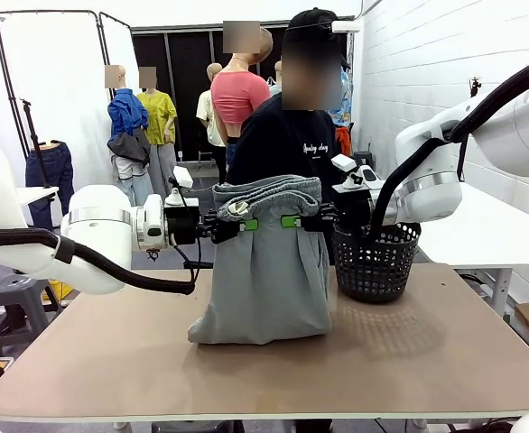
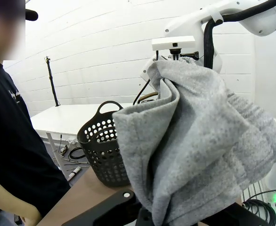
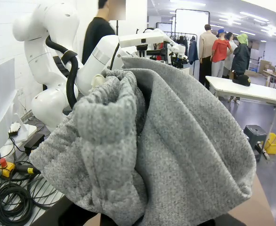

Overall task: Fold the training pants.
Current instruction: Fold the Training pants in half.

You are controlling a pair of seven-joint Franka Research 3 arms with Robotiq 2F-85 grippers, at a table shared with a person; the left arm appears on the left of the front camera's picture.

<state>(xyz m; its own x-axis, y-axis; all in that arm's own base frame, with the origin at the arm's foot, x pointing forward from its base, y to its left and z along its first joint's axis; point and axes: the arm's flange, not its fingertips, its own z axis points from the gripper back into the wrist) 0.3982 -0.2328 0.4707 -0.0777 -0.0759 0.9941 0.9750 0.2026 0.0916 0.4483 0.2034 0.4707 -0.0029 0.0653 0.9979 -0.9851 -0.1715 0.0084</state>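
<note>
so i had the training pants (image 1: 269,271) pinched at the waistband, my left gripper (image 1: 245,224) clamped on one side and my right gripper (image 1: 293,221) on the other. they hung between my grippers, bottom bunched on the table (image 1: 427,352). black basket (image 1: 375,262) sat just under my right wrist.

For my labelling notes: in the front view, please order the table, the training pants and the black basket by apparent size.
1. table
2. training pants
3. black basket

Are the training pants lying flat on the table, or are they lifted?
Lifted: the left gripper and right gripper hold the training pants up; the lower end rests bunched on the table.
</note>
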